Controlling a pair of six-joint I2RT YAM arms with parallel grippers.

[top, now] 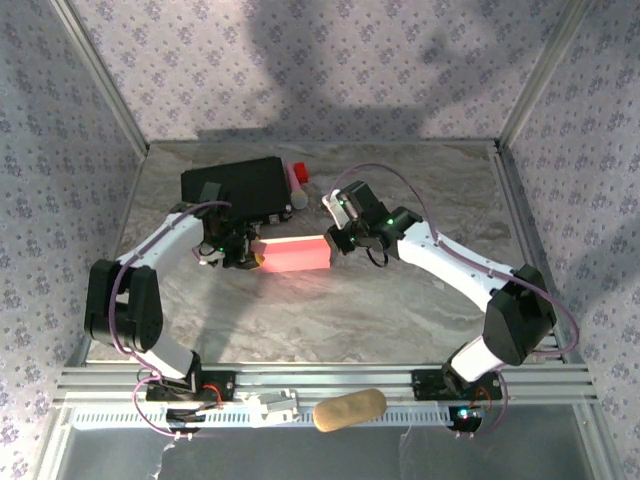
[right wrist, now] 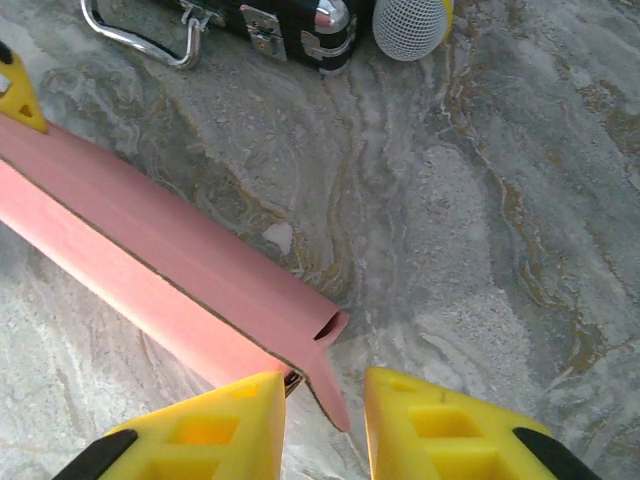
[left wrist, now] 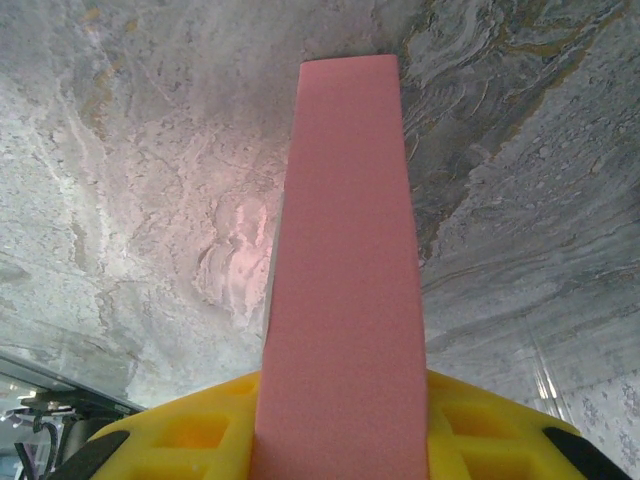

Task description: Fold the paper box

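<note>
The left jaws are clamped on one end of the paper box [top: 293, 253], a pink sleeve that runs straight out ahead of them over the grey marbled table [top: 400, 310]. Its far end reaches the right jaws, which stand apart. An open end flap [right wrist: 330, 385] hangs in the gap between them, nearer the right pad. A black box [right wrist: 270, 20] lies well beyond.

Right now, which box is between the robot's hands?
The long pink cardboard box, between left gripper and right gripper; the black rectangular case sits farther back.
</note>
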